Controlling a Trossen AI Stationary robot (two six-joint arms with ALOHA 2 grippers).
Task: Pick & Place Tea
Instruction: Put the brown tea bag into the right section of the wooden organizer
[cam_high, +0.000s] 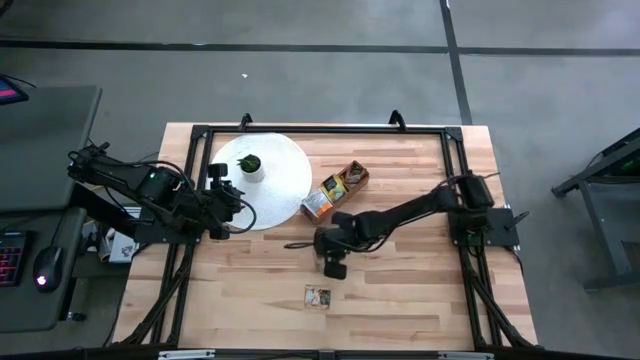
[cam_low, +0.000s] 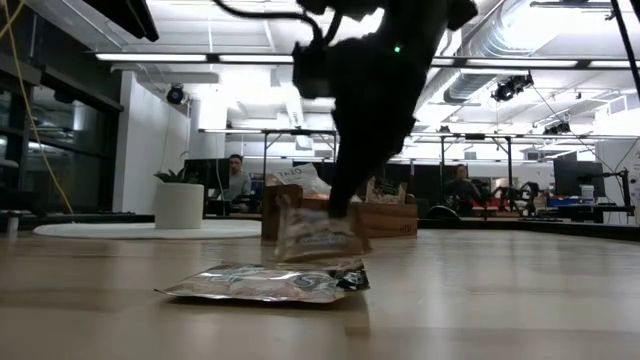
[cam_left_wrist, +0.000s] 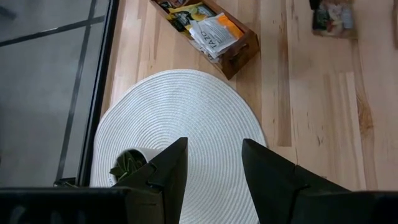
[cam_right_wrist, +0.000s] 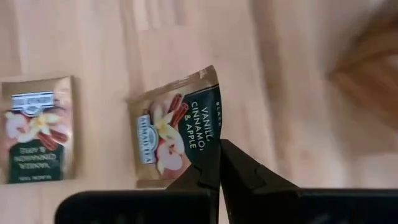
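Observation:
My right gripper (cam_right_wrist: 219, 149) is shut on a brownish tea sachet (cam_right_wrist: 177, 134) printed with vanilla, cinnamon and apple, over the middle of the table (cam_high: 333, 265). A second sachet of the same kind (cam_right_wrist: 37, 129) lies flat on the wood nearer the front edge (cam_high: 318, 296). More tea sachets, orange-and-white and yellow among them, sit in the long brown wooden box (cam_high: 337, 190). My left gripper (cam_left_wrist: 214, 168) waits open above the white round disc (cam_left_wrist: 180, 124), holding nothing. My right gripper pinches the sachet between its two fingers at the dark edge beside the lettering (cam_right_wrist: 210, 152), near one corner. The fingers come steeply from above. The sachet hangs upright below them (cam_low: 318, 235), behind the flat one (cam_low: 265, 282), and appears clear of the table.
The white disc (cam_high: 270, 180) lies at the far left with a small white cup holding a green plant (cam_high: 250, 165) on it. The box stands slantwise just right of the disc. A black frame (cam_high: 320, 130) runs around the table. Bare wood lies to the right and front.

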